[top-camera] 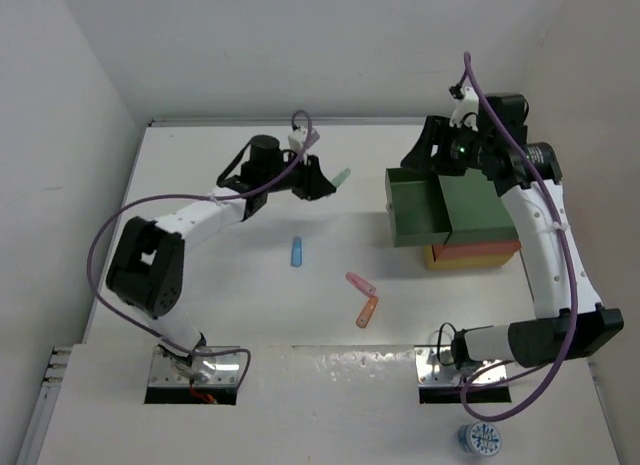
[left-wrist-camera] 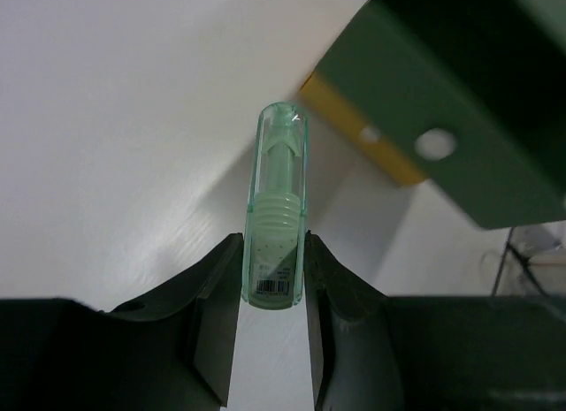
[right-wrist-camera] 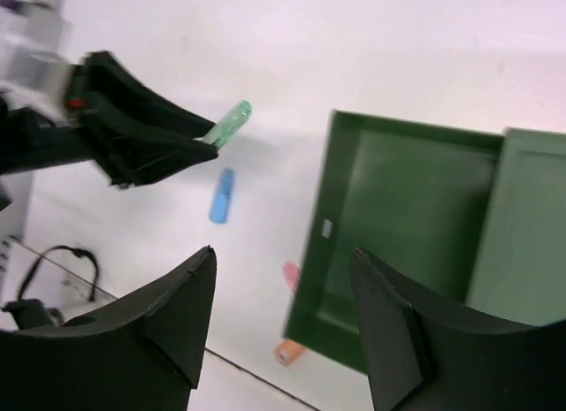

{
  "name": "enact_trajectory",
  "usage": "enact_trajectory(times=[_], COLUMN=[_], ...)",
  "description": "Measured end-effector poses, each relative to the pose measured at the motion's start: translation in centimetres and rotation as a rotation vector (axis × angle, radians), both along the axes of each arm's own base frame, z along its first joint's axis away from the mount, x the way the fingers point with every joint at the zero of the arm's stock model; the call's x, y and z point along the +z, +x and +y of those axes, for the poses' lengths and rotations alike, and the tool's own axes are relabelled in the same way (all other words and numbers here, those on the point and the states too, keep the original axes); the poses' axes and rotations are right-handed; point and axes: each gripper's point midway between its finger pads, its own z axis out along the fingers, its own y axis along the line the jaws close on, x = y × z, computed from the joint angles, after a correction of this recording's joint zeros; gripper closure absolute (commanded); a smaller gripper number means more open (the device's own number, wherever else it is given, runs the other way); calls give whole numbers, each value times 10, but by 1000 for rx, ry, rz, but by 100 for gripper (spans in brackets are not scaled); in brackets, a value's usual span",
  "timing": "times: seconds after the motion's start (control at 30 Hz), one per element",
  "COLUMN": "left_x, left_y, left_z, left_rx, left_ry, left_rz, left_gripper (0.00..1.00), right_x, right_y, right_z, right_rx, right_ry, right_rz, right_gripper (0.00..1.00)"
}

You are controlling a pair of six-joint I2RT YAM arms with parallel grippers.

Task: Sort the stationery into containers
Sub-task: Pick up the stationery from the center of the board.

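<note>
Above the white tabletop (top-camera: 220,285), in the top view, the left gripper (top-camera: 318,182) pinches a stubby translucent mint-green marker (top-camera: 343,175), apart from the shallow green plastic tray (top-camera: 418,207) that juts left from a stack over a red-orange tray (top-camera: 485,249) and a yellow tray (top-camera: 436,258). A blue marker (top-camera: 297,251), pink marker (top-camera: 360,283) and orange marker (top-camera: 367,311) lie loose. In the left wrist view, the jaws clamp the marker's barcoded end, cap toward the stack. In the right wrist view, the right gripper (right-wrist-camera: 283,270) hangs spread wide and empty above the green tray. The step seems to be carrying; next, the marker must reach the tray's open floor before release.
</note>
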Motion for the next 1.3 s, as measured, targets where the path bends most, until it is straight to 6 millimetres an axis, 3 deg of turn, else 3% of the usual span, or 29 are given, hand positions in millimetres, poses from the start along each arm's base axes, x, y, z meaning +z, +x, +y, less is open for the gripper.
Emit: enact_trajectory(times=[0.1,0.17,0.23,0.5,0.77,0.87,0.97,1.0,1.03,1.1,1.13,1.17,1.23,1.3], left_x=[77,107,123,133,154,160,161,160,158,155,154,154,152,145], left_y=[-4,-10,-16,-30,-39,-41,-43,-44,-45,-46,-46,-45,-43,-38], left_z=[-5,-5,-5,-3,-2,-3,-6,-7,-7,-6,-6,-4,-2,9], left_rx=[1,0,2,10,-3,-8,-17,-18,-17,-19,-18,-12,-3,23], left_ry=[-124,-178,-213,-244,-276,-286,-290,-288,-282,-272,-267,-260,-246,-192], left_rz=[-109,-141,-138,-63,-80,-84,-81,-78,-68,-61,-61,-65,-69,-76], left_gripper=[100,100,100,100,100,100,100,97,90,64,60,49,38,12], right_x=[9,14,20,22,7,3,-3,-4,-4,0,-1,-1,-4,-6], right_y=[5,6,7,28,35,38,38,38,38,37,37,37,38,42], right_z=[25,45,64,118,132,137,146,149,151,155,155,154,148,128], right_rx=[10,29,43,63,14,7,17,23,27,36,39,41,43,24], right_ry=[69,103,131,193,219,232,240,245,247,261,256,254,240,211], right_rz=[-30,-43,-62,-70,-10,9,25,29,28,23,23,23,25,31], right_gripper=[40,40,40,40,42,53,74,84,88,94,99,100,100,100])
